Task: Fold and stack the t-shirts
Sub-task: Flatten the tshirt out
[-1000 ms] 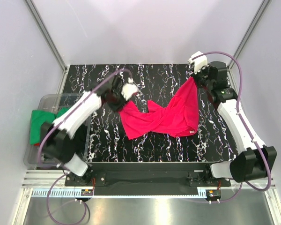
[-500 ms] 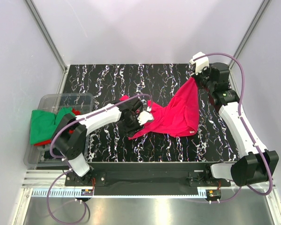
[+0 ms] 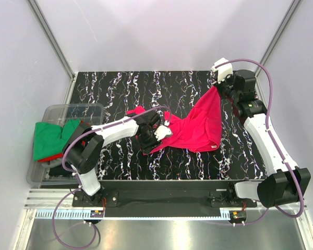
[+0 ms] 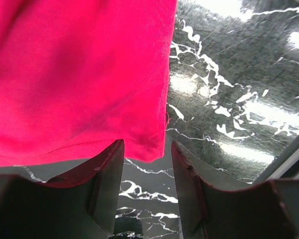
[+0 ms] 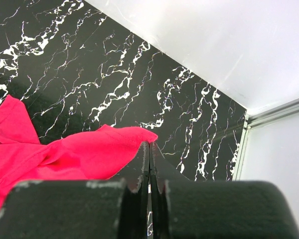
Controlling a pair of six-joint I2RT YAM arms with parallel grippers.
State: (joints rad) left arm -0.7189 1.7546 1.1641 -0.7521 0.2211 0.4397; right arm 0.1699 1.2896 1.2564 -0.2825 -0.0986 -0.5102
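Note:
The crimson t-shirt lies crumpled on the black marble table; one end is pulled up toward the back right. My right gripper is shut on that raised corner; in the right wrist view the closed fingertips pinch the crimson cloth. My left gripper is open at the shirt's front-left edge. In the left wrist view the shirt's hem corner hangs just at the gap between my spread left gripper; it is not clamped. A green t-shirt and a bit of red cloth lie in the bin.
A clear plastic bin stands off the table's left edge. Metal frame posts run up the back corners, with white walls close behind. A metal rail runs along the table's near edge by the arm bases.
My left arm swung from the shirt's back-left edge to its front-left edge, mostly in the first half second. The shirt's left part shifted and bunched. The right gripper stayed put.

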